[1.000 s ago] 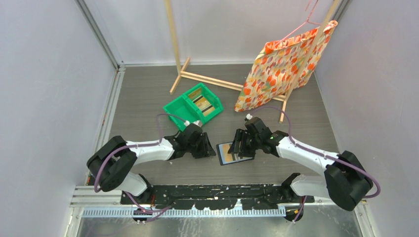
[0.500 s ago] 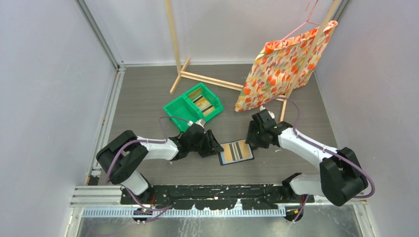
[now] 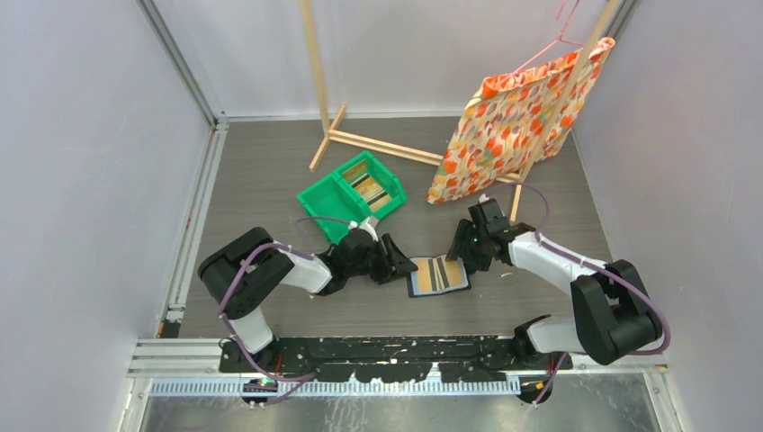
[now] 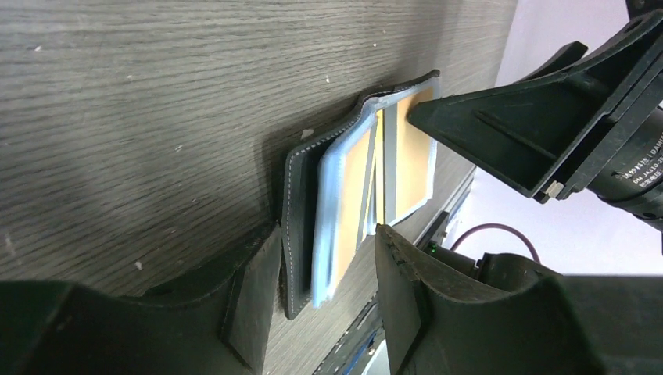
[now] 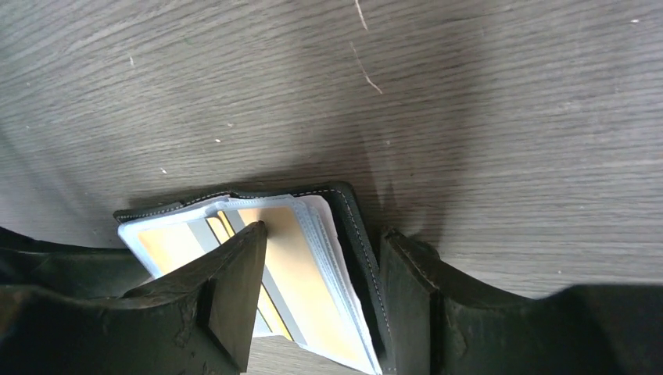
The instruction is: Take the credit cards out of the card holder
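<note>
The card holder (image 3: pixel 438 276) lies open on the table between my two grippers, with orange credit cards (image 3: pixel 423 274) with dark stripes showing in its clear sleeves. My left gripper (image 3: pixel 397 266) is open and straddles the holder's left edge. In the left wrist view (image 4: pixel 327 234) the dark cover (image 4: pixel 297 203) and a sleeved card (image 4: pixel 410 156) stand between the fingers. My right gripper (image 3: pixel 462 255) is open at the holder's right edge. In the right wrist view (image 5: pixel 323 230) one finger rests over a card (image 5: pixel 301 258) and the other sits outside the cover (image 5: pixel 353 223).
A green two-compartment bin (image 3: pixel 335 196) with cards in it stands behind the left gripper. A wooden rack (image 3: pixel 369 142) with an orange flowered cloth (image 3: pixel 517 117) on a hanger stands at the back right. Grey walls close in on both sides.
The left gripper has moved right to the holder's left edge. The right gripper has come off the top of the holder to its right edge. The holder has shifted slightly right.
</note>
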